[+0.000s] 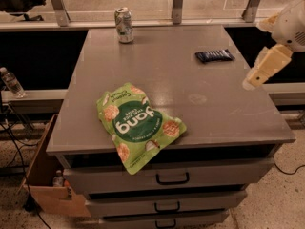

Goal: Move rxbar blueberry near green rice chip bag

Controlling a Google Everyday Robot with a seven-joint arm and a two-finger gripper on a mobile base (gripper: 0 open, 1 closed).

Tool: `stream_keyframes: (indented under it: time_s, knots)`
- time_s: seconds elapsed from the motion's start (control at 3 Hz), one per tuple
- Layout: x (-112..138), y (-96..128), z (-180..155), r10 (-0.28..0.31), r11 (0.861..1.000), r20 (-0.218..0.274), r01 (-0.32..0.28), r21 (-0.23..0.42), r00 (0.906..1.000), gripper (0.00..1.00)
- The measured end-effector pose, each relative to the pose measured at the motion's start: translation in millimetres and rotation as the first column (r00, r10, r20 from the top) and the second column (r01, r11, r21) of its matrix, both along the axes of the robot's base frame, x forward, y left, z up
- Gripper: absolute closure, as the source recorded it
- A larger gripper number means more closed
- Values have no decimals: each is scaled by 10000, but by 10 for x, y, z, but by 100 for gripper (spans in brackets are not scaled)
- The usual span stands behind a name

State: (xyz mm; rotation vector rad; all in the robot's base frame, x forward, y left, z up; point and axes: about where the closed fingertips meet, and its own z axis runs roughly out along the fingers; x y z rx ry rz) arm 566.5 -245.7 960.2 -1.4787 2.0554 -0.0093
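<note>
Three things lie on the grey table (209, 113): a can, a bar and a bag. The silver can (124, 25) stands upright by the far edge, somewhat toward the far left corner. The dark blue rxbar (214, 56) lies flat near the far right corner, its long side roughly along the far edge, a little in from the right edge. The green chip bag (138, 125) lies flat at the near edge, left of the middle, turned at an angle, and its lowest corner hangs over that edge in front of the top drawer (172, 178). The bar and the bag are well apart, with bare tabletop between them, and the can is well away from both. The gripper (259, 70), cream-coloured at the end of a white arm (290, 18), hangs in the air just beyond the right edge of the table, closer to the near side than the bar is and touching nothing. From where I stand I cannot tell whether it is open or closed; I see nothing held in it. On the floor by the near left corner sits a cardboard box (45, 175), and a water bottle (10, 81) stands farther left.
</note>
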Motion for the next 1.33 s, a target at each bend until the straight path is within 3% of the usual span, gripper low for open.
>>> stream_keyframes:
  time_s: [0.33,0.67,1.0,1.33]
  knots:
    - [566,-25,-118,-107,9942,650,36,1079,9978,0]
    - [1104,-48,-234,-393,9745,1145,127,2238,9926,0]
    - [1581,-53,-401,-895,9428,1381,392,3309,9864,0]
    - [1924,19,-711,-1308,9135,1115,761,3997,9851,0]
